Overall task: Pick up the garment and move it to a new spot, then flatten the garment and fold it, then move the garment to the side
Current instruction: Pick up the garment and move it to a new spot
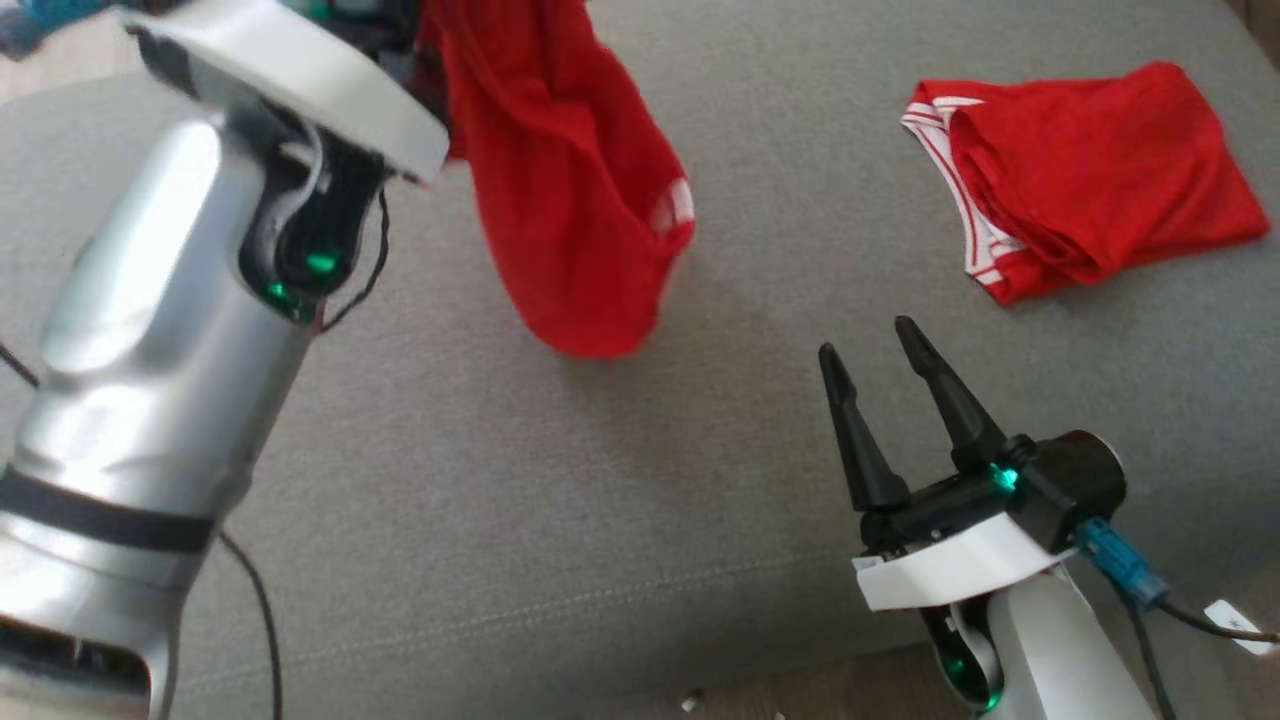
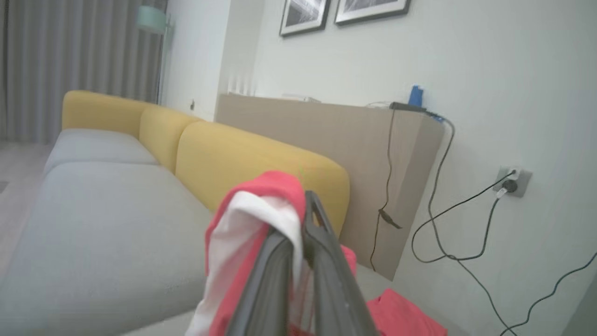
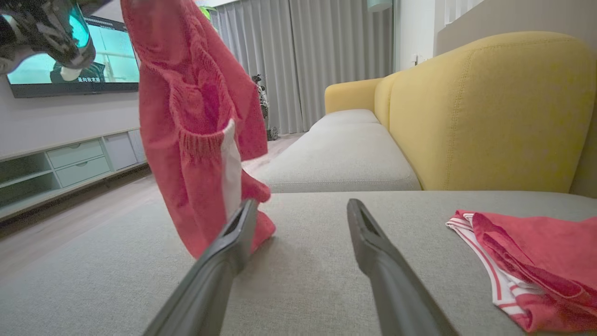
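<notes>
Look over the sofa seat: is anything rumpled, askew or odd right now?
Nothing damaged. The red garment hangs bunched from the shut left gripper over the grey seat, not flat. A second red garment with white-striped trim lies rumpled to the right, edges uneven. The right gripper is open and empty.

We see a grey sofa (image 3: 345,154) with yellow backrests (image 3: 489,107), grey curtains (image 3: 303,60) at twelve o'clock, a television (image 3: 107,51) at ten.

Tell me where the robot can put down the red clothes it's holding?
Best is the bare grey cushion between the hanging garment, the left arm and the open right gripper. Another gap lies between it and the folded garment. The far right is crowded.
</notes>
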`<state>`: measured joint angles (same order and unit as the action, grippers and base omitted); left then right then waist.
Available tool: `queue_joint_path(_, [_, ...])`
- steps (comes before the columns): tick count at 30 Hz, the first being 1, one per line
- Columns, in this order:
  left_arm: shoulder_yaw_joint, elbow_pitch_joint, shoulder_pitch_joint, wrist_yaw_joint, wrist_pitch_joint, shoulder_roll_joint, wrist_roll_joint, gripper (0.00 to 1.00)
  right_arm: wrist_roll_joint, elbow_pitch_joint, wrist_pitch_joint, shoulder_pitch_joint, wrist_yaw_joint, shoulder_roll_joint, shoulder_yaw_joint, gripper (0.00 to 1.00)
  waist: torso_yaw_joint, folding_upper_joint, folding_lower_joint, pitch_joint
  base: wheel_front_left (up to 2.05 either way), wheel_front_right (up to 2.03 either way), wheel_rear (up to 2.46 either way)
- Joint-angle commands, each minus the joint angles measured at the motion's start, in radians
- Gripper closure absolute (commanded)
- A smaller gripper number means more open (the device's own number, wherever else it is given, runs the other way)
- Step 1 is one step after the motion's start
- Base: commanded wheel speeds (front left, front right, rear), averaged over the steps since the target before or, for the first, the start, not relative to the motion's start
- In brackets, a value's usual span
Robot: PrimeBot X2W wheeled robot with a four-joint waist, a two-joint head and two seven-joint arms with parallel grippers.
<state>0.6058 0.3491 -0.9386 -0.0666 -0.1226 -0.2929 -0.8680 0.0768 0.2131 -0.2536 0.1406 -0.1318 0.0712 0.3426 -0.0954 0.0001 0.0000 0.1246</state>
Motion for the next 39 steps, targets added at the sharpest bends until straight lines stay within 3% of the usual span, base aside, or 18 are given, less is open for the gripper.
queue_joint_path(1, [-0.030,-0.006,-0.001,0.010,0.004,-0.048,0.005,1.00,0.014,-0.031,-0.008,0.008,0.001,-0.018,0.028,0.00,-0.014,-0.0001,0.0000,0.014,0.00,0.00,0.00])
queue_joint_path(10, [-0.015,0.115,0.224,0.044,-0.082,-0.158,0.053,1.00,0.013,-0.016,-0.008,-0.003,0.001,-0.021,0.025,0.00,-0.005,-0.0001,0.0000,0.024,0.00,0.00,0.00])
queue_joint_path(11, [-0.018,0.133,0.241,0.050,-0.092,-0.158,0.054,0.77,0.008,-0.012,-0.008,-0.006,0.001,-0.021,0.026,0.00,0.002,-0.0001,0.0000,0.018,0.00,0.00,0.00])
queue_joint_path(12, [-0.024,0.149,0.257,0.059,-0.103,-0.158,0.057,0.00,0.005,-0.009,-0.008,-0.008,0.001,-0.021,0.026,0.00,0.009,-0.0001,0.0000,0.011,0.00,0.00,0.00])
queue_joint_path(17, [-0.062,0.156,0.333,0.120,-0.136,-0.139,0.108,0.00,0.000,0.009,-0.008,-0.024,0.001,-0.021,0.004,0.00,0.056,-0.0001,0.0000,-0.028,0.00,0.00,0.00])
queue_joint_path(21, [-0.193,-0.007,0.458,0.225,-0.139,-0.091,0.236,0.00,-0.004,0.024,-0.008,-0.044,0.001,-0.021,-0.029,0.00,0.097,-0.0001,0.0000,-0.064,0.00,0.00,0.00])
queue_joint_path(25, [-0.265,-0.164,0.641,0.277,-0.139,-0.028,0.396,0.00,-0.010,0.023,-0.008,-0.067,0.001,-0.021,-0.041,0.00,0.131,-0.0001,0.0000,-0.096,0.00,0.00,0.00])
queue_joint_path(29, [-0.297,-0.191,0.803,0.285,-0.139,0.040,0.438,0.00,-0.005,0.026,-0.008,-0.092,0.001,-0.021,-0.042,0.00,0.154,-0.0001,0.0000,-0.122,0.00,0.00,0.00])
queue_joint_path(39, [-0.351,-0.189,1.007,0.296,-0.139,0.081,0.487,0.00,0.008,0.026,-0.008,-0.110,0.001,-0.021,-0.051,0.00,0.157,-0.0001,0.0000,-0.155,0.00,0.00,0.00])
